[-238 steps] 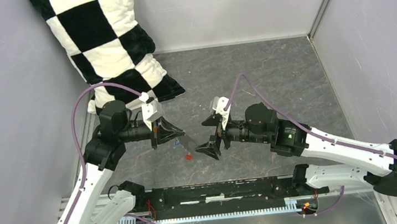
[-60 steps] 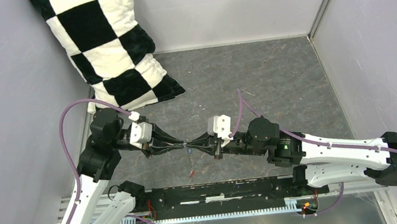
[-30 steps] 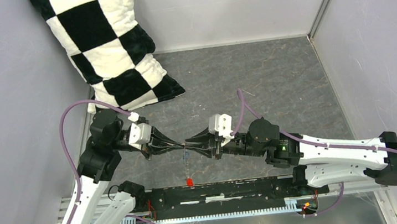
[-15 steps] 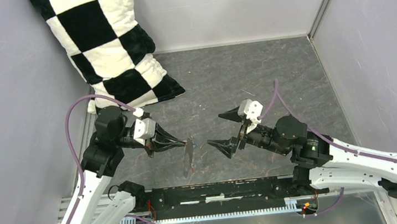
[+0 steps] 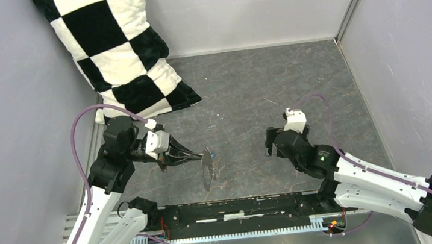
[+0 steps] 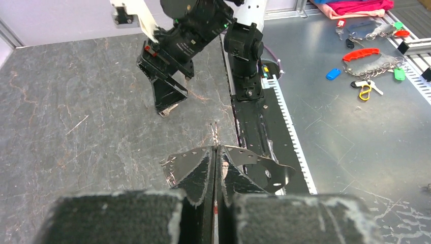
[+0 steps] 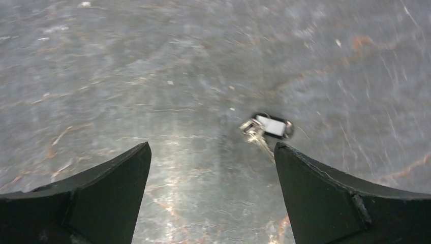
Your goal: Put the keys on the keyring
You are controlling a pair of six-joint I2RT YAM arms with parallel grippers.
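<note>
Yep, keyring [image 5: 207, 171] in L jaws

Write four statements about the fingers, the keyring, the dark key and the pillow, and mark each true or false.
1. The left fingers are shut on the keyring. True.
2. The right fingers are shut on a key. False: they stand wide open and hold nothing.
3. The dark key with the white tag lies on the table below the right fingers. True.
4. The checkered pillow lies in the far right corner. False: it leans in the far left corner.
</note>
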